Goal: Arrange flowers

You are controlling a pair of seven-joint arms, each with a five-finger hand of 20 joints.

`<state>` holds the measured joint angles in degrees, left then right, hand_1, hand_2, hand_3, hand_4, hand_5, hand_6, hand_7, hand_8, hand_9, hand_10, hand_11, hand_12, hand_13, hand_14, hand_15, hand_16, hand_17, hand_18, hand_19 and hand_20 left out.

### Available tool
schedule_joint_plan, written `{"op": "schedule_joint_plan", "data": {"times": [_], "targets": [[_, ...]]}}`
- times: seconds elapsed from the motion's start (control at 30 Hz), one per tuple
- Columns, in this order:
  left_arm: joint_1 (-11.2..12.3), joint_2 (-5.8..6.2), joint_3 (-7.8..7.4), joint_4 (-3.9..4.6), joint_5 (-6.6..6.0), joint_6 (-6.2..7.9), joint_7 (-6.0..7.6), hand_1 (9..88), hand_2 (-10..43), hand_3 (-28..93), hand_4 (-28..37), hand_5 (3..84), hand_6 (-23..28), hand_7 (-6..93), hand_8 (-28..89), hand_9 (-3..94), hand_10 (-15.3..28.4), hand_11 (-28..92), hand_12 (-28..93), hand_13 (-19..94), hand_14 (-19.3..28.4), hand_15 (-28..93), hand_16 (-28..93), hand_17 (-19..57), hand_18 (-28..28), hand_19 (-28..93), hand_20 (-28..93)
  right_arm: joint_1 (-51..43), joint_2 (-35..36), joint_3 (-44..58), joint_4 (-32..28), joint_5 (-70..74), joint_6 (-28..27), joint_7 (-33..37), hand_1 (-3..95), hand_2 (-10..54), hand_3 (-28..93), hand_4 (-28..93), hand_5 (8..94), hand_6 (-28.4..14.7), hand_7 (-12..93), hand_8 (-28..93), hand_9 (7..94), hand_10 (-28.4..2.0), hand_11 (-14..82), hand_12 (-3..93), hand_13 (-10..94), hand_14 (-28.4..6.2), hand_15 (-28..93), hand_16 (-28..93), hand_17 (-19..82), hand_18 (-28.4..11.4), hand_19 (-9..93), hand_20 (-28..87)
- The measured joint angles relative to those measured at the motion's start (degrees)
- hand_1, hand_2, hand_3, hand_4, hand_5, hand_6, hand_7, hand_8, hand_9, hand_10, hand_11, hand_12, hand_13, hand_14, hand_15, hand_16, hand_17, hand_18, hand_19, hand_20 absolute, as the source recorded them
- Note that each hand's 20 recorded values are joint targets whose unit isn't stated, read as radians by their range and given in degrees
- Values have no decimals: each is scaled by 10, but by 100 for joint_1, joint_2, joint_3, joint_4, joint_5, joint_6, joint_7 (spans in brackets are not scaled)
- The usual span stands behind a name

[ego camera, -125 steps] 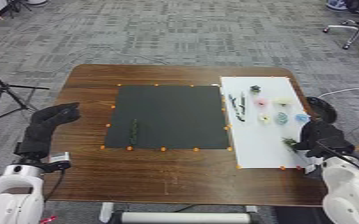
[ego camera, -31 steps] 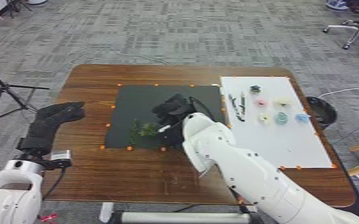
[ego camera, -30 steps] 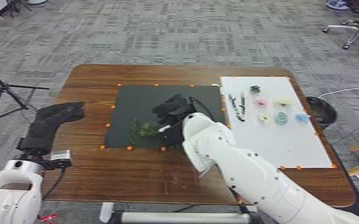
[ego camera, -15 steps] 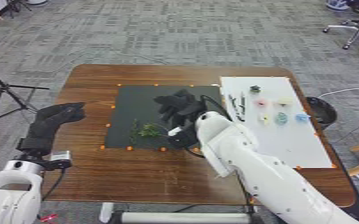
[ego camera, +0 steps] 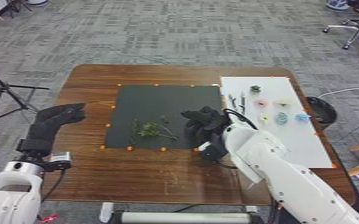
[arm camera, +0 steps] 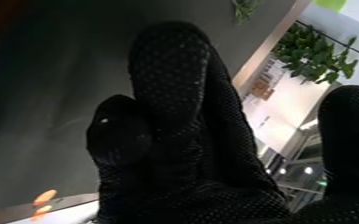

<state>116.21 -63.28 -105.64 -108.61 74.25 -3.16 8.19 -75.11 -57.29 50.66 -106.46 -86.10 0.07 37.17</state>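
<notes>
While the right hand [ego camera: 206, 125] hung over the right side of the black mat [ego camera: 162, 97], its gloved fingers were extended and pinched nothing; seen from its own wrist, the right hand [arm camera: 189, 185] had some fingers pressed side by side and a wide gap before another. Just left of that hand, and apart from it, the leafy green sprig [ego camera: 147, 131] lay on the mat, its thin stem slanting back toward the hand. Farther left from the hand was a slender dark green sprig [ego camera: 135, 128], lying lengthwise near the leafy one, and a small green piece [ego camera: 165, 119] lay between the leafy sprig and the hand, a little farther out.

To the hand's right stretched the white sheet [ego camera: 304, 152]. On it, beyond the hand and to its right, were dark slender stems [ego camera: 243, 103], a small dark green piece [ego camera: 255, 89], and pink [ego camera: 262, 102], pale yellow [ego camera: 283, 101], teal [ego camera: 281, 118] and blue [ego camera: 302, 118] flowers. The left hand [ego camera: 58, 115], its fingers loosely extended, hung well apart from the right one, left of the mat, near the table's left edge [ego camera: 82, 165].
</notes>
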Motion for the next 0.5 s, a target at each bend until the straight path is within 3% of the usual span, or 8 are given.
{"op": "schedule_joint_plan", "data": {"times": [0.5], "targets": [[-18,-18,22,12,5,-59,-1,294,23,658,-247,521,24,152,-66,505,147,231,149,414,191,287,8,90,128,134,204,-30,-112,-103,-107,411,-179,-26,207,119,456,-84,642,-78,70,-55,646,-185,82,124,903,-82,421,328,630,-126,918,272]]}}
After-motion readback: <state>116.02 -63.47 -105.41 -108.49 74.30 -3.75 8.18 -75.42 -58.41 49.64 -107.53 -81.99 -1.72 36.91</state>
